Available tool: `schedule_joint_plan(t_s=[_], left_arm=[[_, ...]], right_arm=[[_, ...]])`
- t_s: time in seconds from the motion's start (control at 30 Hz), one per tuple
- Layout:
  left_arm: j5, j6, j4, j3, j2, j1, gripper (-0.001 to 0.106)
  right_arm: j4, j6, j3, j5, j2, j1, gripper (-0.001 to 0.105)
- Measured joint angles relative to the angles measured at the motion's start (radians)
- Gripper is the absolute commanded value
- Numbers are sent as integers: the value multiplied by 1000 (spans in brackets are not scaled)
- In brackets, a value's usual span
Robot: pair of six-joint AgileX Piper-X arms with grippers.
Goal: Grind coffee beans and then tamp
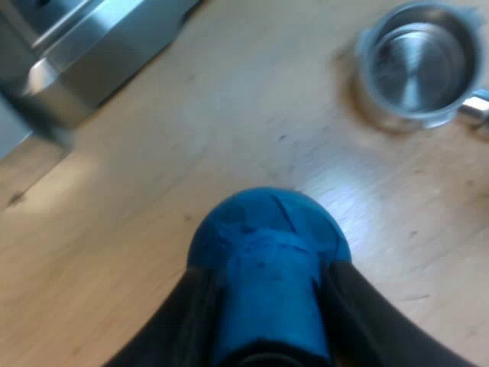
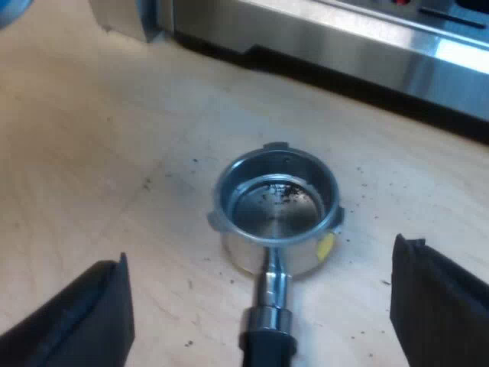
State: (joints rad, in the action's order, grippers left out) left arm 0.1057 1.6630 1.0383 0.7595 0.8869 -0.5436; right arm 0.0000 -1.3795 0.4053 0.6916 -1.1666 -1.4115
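While your left gripper [image 1: 271, 281] pinches the blue tamper [image 1: 267, 233] between its two black fingers [image 1: 191, 321], one on each flank of the tamper's body, the metal holder [image 1: 420, 65] lies well apart from those jaws on the wooden table [image 1: 191, 138]. Its mouth faces up. The steel base of the espresso machine [image 1: 92, 53] stands on the same table, well apart from the holder.

Your right gripper [image 2: 263, 306] has its fingers spread wide and grips nothing. The holder's dark handle [image 2: 269, 340] lies midway between them, touching neither. The basket [image 2: 276, 210] sits just past the fingertips, toward the machine's front. A few dark coffee specks [image 2: 279, 197] lie on the basket's floor, and more are scattered on the wood around it.

A small yellow patch [image 2: 326, 246] shows on the basket's outer wall; you cannot tell whether it bears writing.

Both arms tilt steeply down at the table. The left looks over the tamper's rounded top, and you cannot tell whether the tamper's base touches the wood.
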Motion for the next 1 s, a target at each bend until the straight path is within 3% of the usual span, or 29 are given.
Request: schedule_joint_plan(t_s=[0.13, 0.33, 0.43, 0.7, 1.0], left_arm=[[58, 6, -7, 10, 17, -4, 0], [141, 21, -35, 106, 111, -9, 0], [150, 21, -42, 145, 148, -29, 0], [141, 47, -112, 176, 300, -198, 0], [104, 52, -151, 176, 417, -206, 0]], right_arm=[[-11, -12, -22, 0, 2, 0, 71], [-11, -12, -39, -2, 1, 0, 71], [-12, -12, -39, -2, 1, 0, 71], [-12, -12, -39, -6, 1, 0, 71], [-12, -12, -39, -6, 1, 0, 71]])
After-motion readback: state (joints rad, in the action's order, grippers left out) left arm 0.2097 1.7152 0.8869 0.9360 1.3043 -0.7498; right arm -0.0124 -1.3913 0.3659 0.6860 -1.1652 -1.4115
